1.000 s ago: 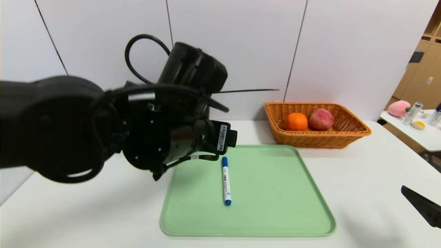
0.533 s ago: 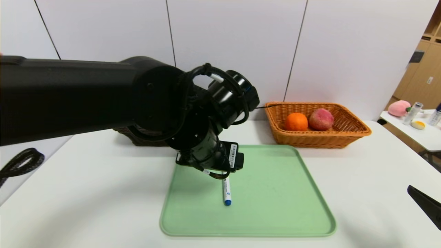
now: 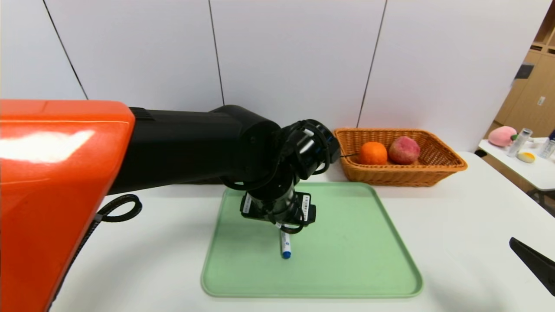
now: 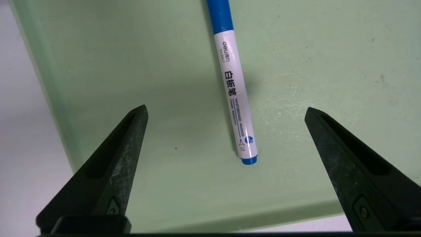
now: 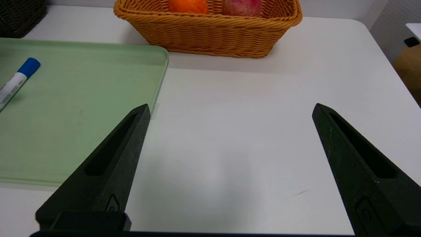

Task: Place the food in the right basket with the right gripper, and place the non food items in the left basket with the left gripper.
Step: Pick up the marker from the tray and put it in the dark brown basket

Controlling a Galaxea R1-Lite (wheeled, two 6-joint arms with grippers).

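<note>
A blue-and-white whiteboard marker point(image 3: 285, 248) lies on the green tray point(image 3: 347, 260). My left gripper point(image 4: 226, 108) is open and hovers just above the tray, its two fingers on either side of the marker point(image 4: 235, 98) without touching it. In the head view the left wrist point(image 3: 277, 208) covers the marker's far end. The right wicker basket point(image 3: 399, 175) holds an orange point(image 3: 373, 153) and a red fruit point(image 3: 404, 150). My right gripper point(image 5: 231, 105) is open and empty over bare table at the front right point(image 3: 535, 264).
The dark left basket point(image 5: 19, 13) shows only as a corner in the right wrist view; my left arm hides it in the head view. A side table point(image 3: 520, 169) at the far right carries a pink toy and bottles.
My left arm has swung forward and down over the tray, bringing the open gripper down around the marker. The marker, the basket and the right gripper have stayed put.
</note>
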